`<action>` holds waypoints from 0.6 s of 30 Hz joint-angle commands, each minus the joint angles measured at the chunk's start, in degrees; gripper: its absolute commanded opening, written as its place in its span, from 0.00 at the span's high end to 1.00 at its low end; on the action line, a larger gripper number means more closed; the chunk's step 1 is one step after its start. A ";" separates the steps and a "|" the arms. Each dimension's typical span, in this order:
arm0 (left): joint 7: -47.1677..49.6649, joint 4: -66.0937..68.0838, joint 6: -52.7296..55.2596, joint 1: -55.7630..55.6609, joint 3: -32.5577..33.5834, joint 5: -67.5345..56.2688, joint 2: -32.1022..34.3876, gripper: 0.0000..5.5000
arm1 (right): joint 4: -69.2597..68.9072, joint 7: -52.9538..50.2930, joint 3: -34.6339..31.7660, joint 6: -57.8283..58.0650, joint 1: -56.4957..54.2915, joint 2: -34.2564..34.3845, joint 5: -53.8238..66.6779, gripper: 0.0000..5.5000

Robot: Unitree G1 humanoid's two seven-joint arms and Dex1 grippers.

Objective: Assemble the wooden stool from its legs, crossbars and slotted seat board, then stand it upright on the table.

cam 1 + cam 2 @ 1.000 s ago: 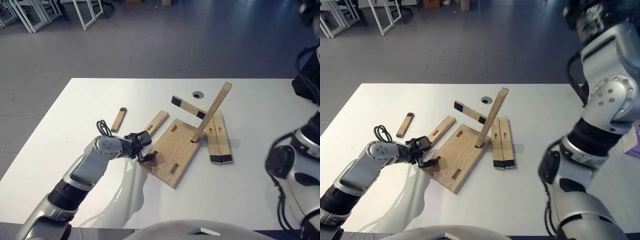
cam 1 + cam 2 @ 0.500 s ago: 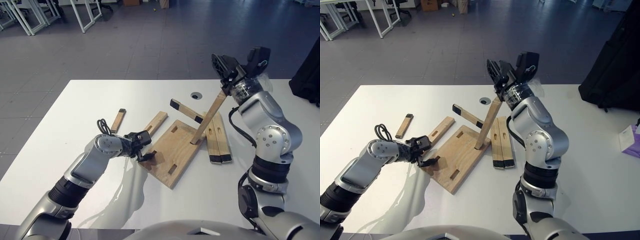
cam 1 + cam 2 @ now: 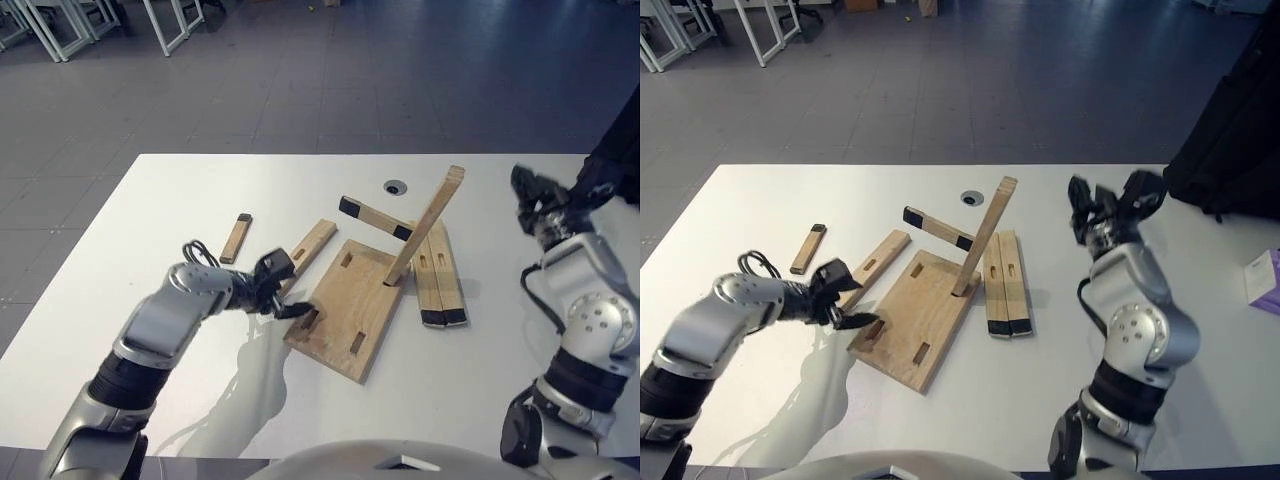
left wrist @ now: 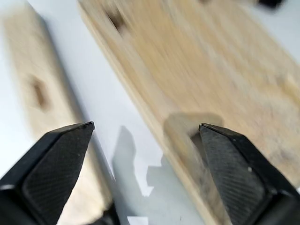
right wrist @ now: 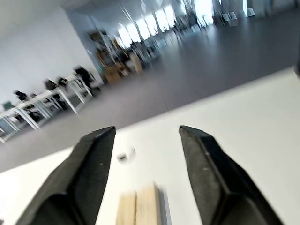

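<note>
Moved: right jaws are withdrawn, wide, from slotted leg [image 3: 425, 228].
Left jaws: wide, at seat board [image 3: 345, 300] edge.
Unfitted: other legs [image 3: 438, 272].

Pale slotted wooden seat board [image 4: 201, 70] smeared by blur in the left wrist view; paired pale wooden legs [image 5: 140, 208] blurred and cut off at the right wrist view's edge.

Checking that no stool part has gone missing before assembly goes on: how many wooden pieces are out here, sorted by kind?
Slotted seat board: 1
Bar standing tilted in a board slot: 1
Loose bars: 5 (black-ended bar, side-by-side pair, slotted bar, short bar)
Total: 7 wooden pieces
</note>
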 commanded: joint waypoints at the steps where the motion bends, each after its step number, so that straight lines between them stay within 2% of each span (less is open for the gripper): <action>1: -0.62 3.92 2.68 -4.69 6.69 -3.98 2.25 0.25 | -7.01 -1.12 4.37 2.06 11.98 3.97 0.61 0.41; 4: 0.37 4.86 -2.50 1.60 5.25 1.58 9.99 0.25 | -12.69 0.21 9.00 3.29 22.59 1.67 -1.43 0.33; 6: 2.07 2.88 -5.23 8.62 5.09 4.86 13.43 0.25 | -16.45 2.67 11.79 4.13 29.70 -1.93 -2.68 0.33; 13: 9.67 -10.27 -1.84 23.89 4.54 4.95 8.70 0.25 | -18.70 12.62 15.46 1.18 44.26 -13.36 -7.19 0.33; 18: 15.43 -4.69 -7.12 23.63 -5.33 15.82 10.56 0.25 | -14.99 15.45 16.98 -1.92 44.68 -15.01 -9.93 0.33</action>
